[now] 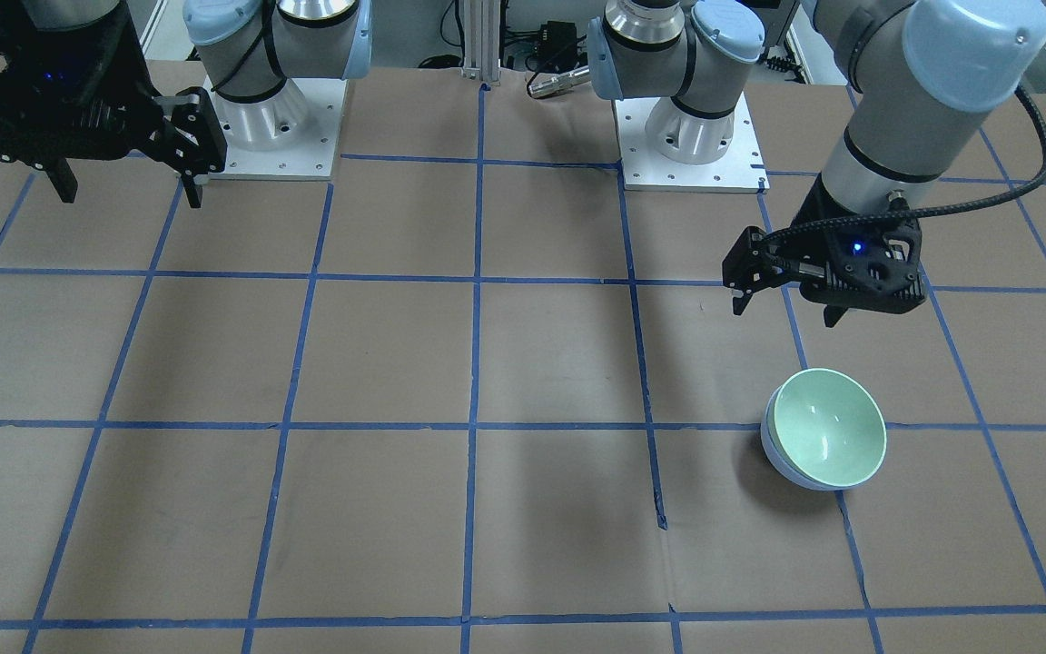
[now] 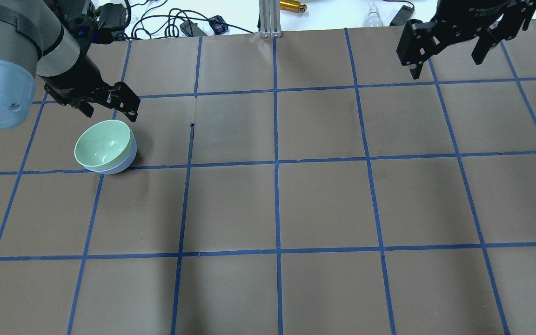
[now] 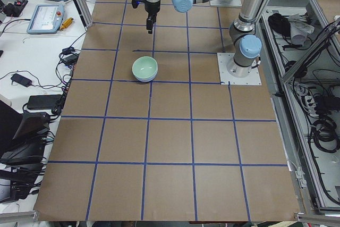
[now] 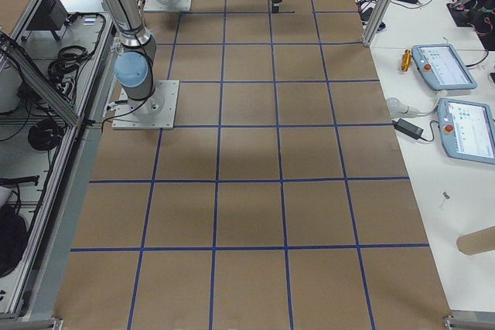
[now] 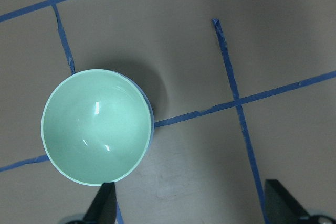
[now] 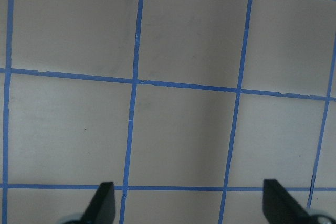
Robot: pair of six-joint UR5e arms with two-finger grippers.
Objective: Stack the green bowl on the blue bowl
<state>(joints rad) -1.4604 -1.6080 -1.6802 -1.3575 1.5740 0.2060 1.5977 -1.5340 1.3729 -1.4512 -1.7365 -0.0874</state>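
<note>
The green bowl (image 1: 827, 427) sits nested inside the blue bowl (image 1: 779, 461) on the table, tilted a little. Only the blue bowl's outer rim and side show beneath it. The pair also shows in the overhead view, green (image 2: 103, 144) in blue (image 2: 123, 164), and in the left wrist view, green (image 5: 94, 124) with a blue sliver (image 5: 151, 125). My left gripper (image 1: 786, 309) is open and empty, raised above the table beside the bowls toward the robot's base, apart from them. My right gripper (image 1: 128, 193) is open and empty, high over the table's other side (image 2: 445, 65).
Brown table with a blue tape grid (image 2: 276, 163). The two arm bases (image 1: 273, 127) (image 1: 691, 136) stand at the robot's edge. Cables (image 2: 170, 23) and an aluminium post (image 2: 268, 18) lie beyond the far edge. Teach pendants (image 4: 445, 67) rest on the side bench.
</note>
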